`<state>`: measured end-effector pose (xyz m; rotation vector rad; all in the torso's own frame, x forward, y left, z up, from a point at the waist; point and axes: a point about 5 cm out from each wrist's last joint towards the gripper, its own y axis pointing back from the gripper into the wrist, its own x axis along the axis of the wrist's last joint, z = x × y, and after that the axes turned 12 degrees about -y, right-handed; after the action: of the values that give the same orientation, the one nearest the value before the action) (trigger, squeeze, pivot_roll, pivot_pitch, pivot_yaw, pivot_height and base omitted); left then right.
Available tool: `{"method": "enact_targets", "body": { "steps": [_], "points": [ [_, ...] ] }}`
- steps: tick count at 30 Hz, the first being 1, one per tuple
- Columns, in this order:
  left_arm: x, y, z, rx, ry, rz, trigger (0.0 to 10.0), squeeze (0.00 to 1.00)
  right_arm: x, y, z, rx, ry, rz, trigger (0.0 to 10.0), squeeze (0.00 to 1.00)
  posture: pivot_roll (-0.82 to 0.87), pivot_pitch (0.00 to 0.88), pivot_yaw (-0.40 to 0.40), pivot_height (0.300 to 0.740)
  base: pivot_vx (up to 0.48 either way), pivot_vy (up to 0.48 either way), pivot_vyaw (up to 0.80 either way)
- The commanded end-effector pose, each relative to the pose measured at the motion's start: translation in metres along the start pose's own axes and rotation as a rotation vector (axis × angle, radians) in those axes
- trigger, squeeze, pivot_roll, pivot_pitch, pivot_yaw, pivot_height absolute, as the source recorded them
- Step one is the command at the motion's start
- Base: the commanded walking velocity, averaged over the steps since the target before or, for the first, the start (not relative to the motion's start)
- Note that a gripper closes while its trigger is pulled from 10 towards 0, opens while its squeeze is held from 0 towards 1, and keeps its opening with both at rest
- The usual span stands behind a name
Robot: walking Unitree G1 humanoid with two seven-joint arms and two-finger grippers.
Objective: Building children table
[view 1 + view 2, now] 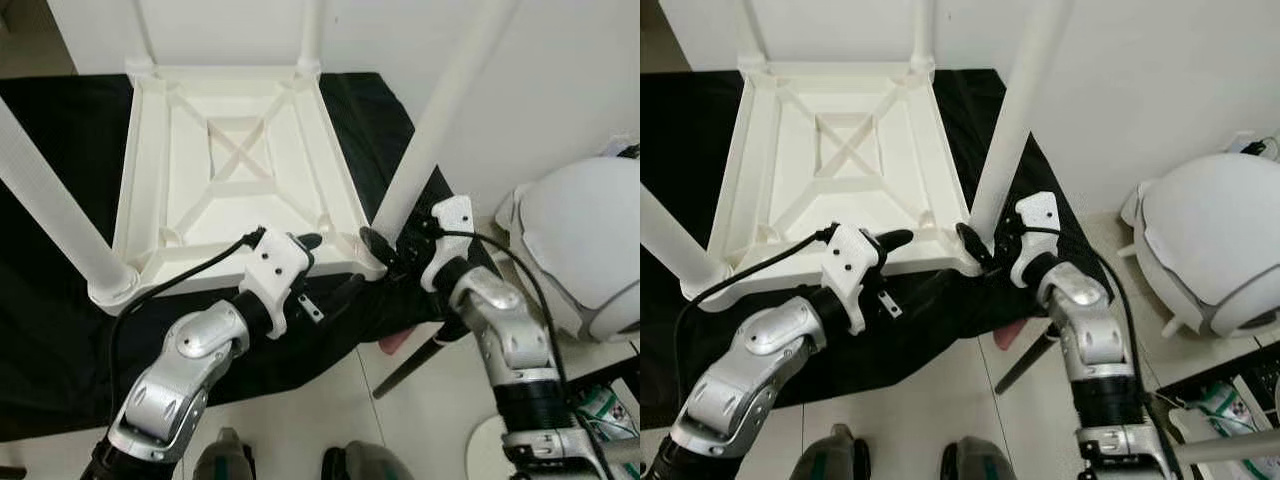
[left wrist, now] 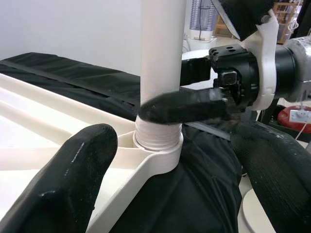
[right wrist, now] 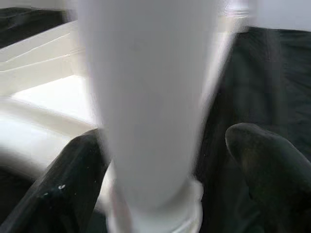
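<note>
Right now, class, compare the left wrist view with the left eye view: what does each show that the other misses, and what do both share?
Left wrist view alone: the ribbed threaded end of the table leg seated in its corner socket.

Left eye view alone: the whole upturned white tabletop with its cross-braced underside, the other legs, and a white domed object on the floor.

Both: the black cloth, the near right leg, and the right gripper at its base.
</note>
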<state>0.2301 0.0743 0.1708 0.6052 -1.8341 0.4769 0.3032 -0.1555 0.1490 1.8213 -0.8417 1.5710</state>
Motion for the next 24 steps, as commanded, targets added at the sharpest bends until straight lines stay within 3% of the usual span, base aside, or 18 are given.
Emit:
{"method": "enact_targets", "body": {
  "steps": [1,7,8,18,20,21,22,24],
  "points": [
    [-0.002,-0.002,0.001,-0.01,-0.001,-0.012,10.0,0.0,0.001,0.0,0.0,0.096,0.03,-0.016,10.0,0.0,-0.02,0.029,-0.053,0.74,0.0,0.0,0.0],
    [-0.001,-0.002,-0.001,-0.008,-0.008,-0.011,10.0,0.0,-0.003,-0.009,0.003,0.198,0.028,-0.075,10.0,0.0,-0.01,0.02,-0.056,0.74,0.0,0.0,0.0],
    [-0.001,-0.001,-0.002,-0.002,-0.012,-0.011,10.0,0.0,-0.007,-0.019,0.002,0.225,0.045,-0.086,10.0,0.0,0.0,0.016,-0.057,0.74,0.0,0.0,0.0],
    [0.0,-0.001,-0.002,0.005,-0.015,-0.01,10.0,0.0,-0.02,-0.037,0.001,0.238,0.038,-0.111,10.0,0.0,0.01,0.013,-0.061,0.74,0.0,0.0,0.0],
    [0.0,-0.001,-0.002,0.006,-0.016,-0.01,10.0,0.0,-0.022,-0.038,0.0,0.241,0.037,-0.115,9.6,0.0,0.02,0.011,-0.062,0.74,0.0,0.0,0.0],
    [0.0,-0.001,-0.002,0.006,-0.017,-0.009,10.0,0.0,-0.025,-0.039,0.0,0.248,0.032,-0.124,3.6,0.0,0.02,0.01,-0.062,0.74,0.0,0.0,0.0],
    [0.0,-0.001,-0.002,0.007,-0.017,-0.01,10.0,0.0,-0.027,-0.037,0.001,0.251,0.031,-0.128,0.0,0.0,0.02,0.009,-0.062,0.74,0.0,0.0,0.0],
    [0.001,-0.001,-0.001,0.008,-0.017,-0.01,10.0,0.0,-0.029,-0.037,0.001,0.253,0.031,-0.13,0.0,0.0,0.02,0.009,-0.062,0.74,0.0,0.0,0.0]
  ]
}}
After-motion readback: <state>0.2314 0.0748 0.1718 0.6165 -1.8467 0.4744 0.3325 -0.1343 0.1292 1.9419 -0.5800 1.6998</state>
